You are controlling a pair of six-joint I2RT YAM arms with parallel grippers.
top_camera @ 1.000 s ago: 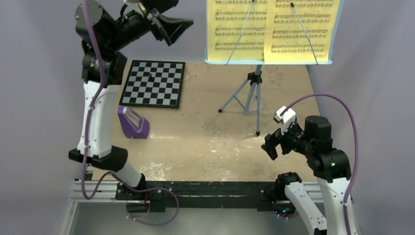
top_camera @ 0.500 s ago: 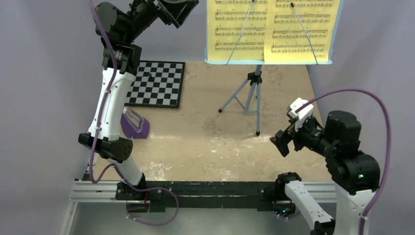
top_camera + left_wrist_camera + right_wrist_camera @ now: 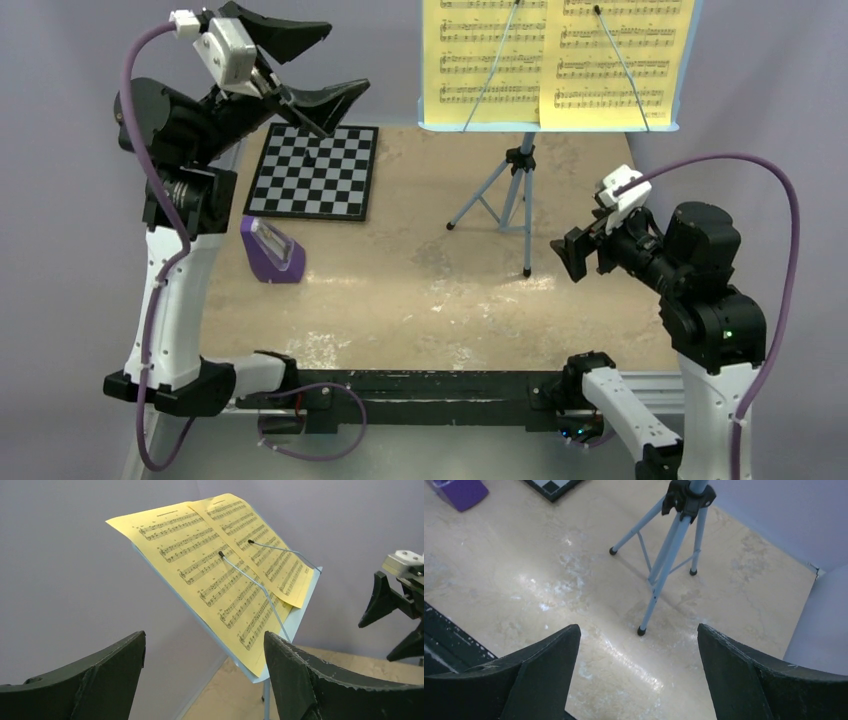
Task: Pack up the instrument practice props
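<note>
1. Left gripper (image 3: 348,58), wide open, empty, faces yellow printed music sheet (image 3: 555,60) on light blue tripod stand (image 3: 520,190): tugging could tip stand.
2. Right gripper (image 3: 568,256), open, empty, near its legs: could knock them.

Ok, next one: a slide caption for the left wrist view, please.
Open left gripper facing yellow sheet music, held by two wire arms on the light blue music stand.

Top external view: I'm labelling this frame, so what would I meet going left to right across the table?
From left: purple metronome → music stand tripod legs → right pincer. The checkerboard and left pincer overlap the metronome's span, so they are left out.
</note>
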